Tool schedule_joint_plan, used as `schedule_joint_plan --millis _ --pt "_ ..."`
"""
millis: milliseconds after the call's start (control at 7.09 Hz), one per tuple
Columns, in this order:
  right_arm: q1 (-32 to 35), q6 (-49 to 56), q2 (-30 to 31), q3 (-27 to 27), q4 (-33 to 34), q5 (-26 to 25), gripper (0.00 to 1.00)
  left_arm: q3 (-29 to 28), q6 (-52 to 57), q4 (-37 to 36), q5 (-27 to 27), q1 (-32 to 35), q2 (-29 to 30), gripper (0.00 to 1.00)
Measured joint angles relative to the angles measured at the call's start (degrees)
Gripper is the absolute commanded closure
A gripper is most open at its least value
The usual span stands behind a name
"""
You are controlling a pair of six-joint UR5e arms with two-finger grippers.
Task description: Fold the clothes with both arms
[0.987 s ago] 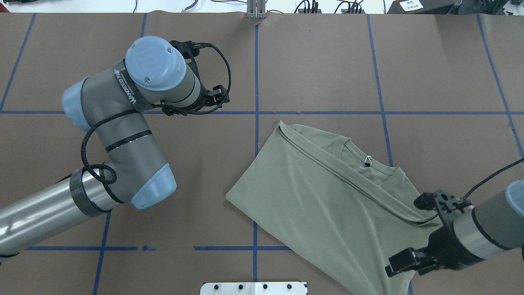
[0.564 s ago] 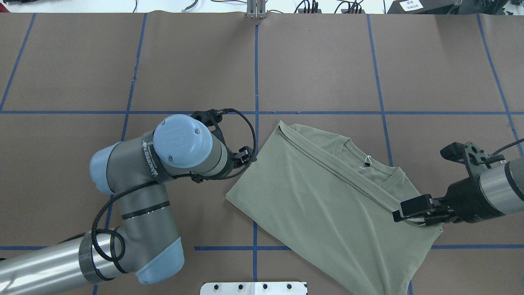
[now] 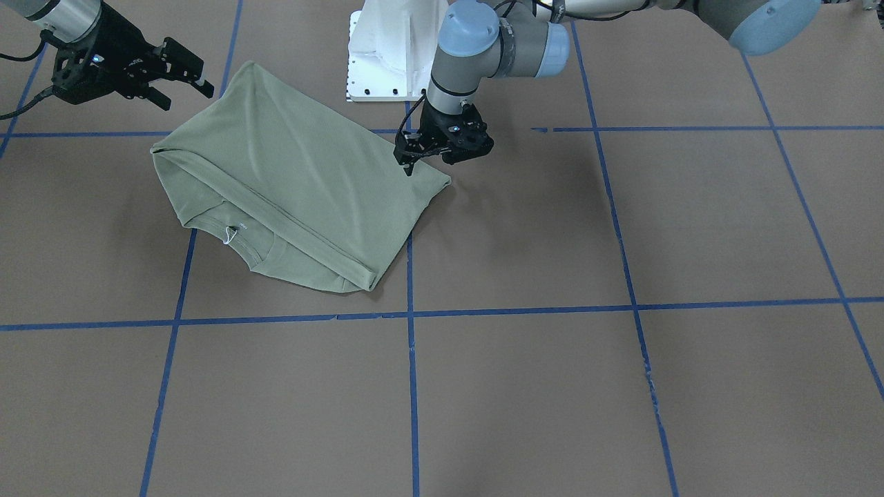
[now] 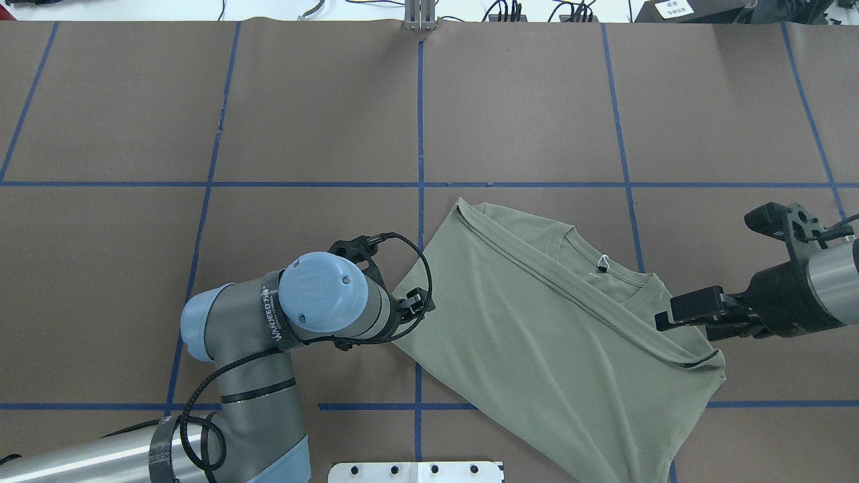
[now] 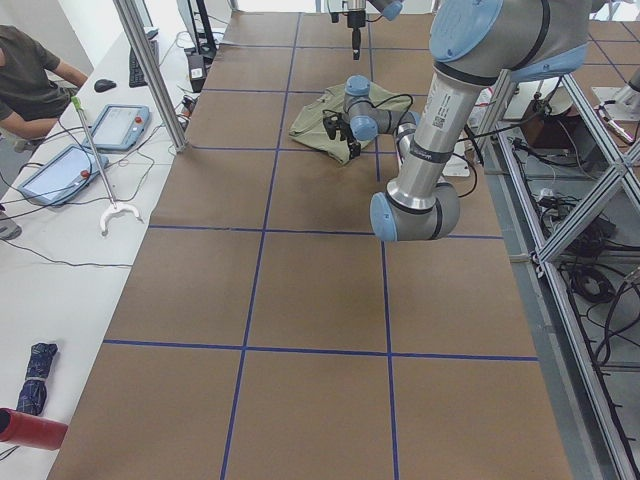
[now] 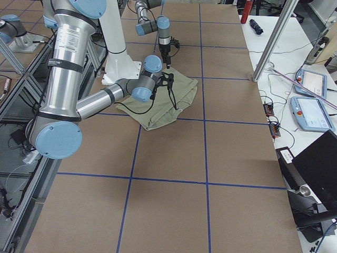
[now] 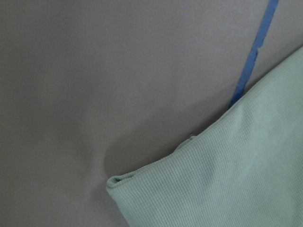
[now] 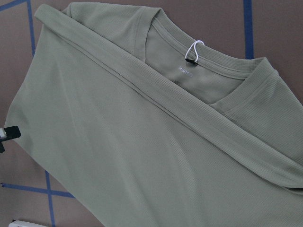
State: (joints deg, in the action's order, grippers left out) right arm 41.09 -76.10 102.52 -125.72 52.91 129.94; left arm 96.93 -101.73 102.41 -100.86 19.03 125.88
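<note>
The pale sage-green shirt lies folded on the brown table, right of centre, neckline and white tag showing. It also shows in the front view. My left gripper hangs low over the shirt's left corner, and its jaws look apart. In the overhead view its wrist hides its fingers. The left wrist view shows only that corner and bare table. My right gripper is open and empty, just off the shirt's right shoulder edge. The right wrist view looks down on the shirt.
The white pedestal base stands at the near table edge, close to the shirt's hem. Blue tape lines grid the table. In the exterior left view an operator and an aluminium post are beyond the table's far side.
My left arm has swung from the far left of the table down to the shirt's left corner. My right gripper has moved from the hem up to the right shoulder. The shirt has not moved.
</note>
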Motion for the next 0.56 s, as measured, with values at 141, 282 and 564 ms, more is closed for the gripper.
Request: schedule_joint_plan --millis 141,282,564 --pt "0.02 0.04 -0.02 0.19 0.0 -0.09 0.0 -0.72 -0.13 0.28 0.03 -0.02 -0.02 0.06" --pt "0.04 0.06 -0.03 0.39 0.0 -0.16 0.0 -1.05 -0.22 0.37 0.04 -0.04 -0.05 0.1" --pt "0.04 0.07 -0.04 0.6 0.0 -0.27 0.0 -1.17 -0.23 0.41 0.05 -0.04 -0.57 0.17"
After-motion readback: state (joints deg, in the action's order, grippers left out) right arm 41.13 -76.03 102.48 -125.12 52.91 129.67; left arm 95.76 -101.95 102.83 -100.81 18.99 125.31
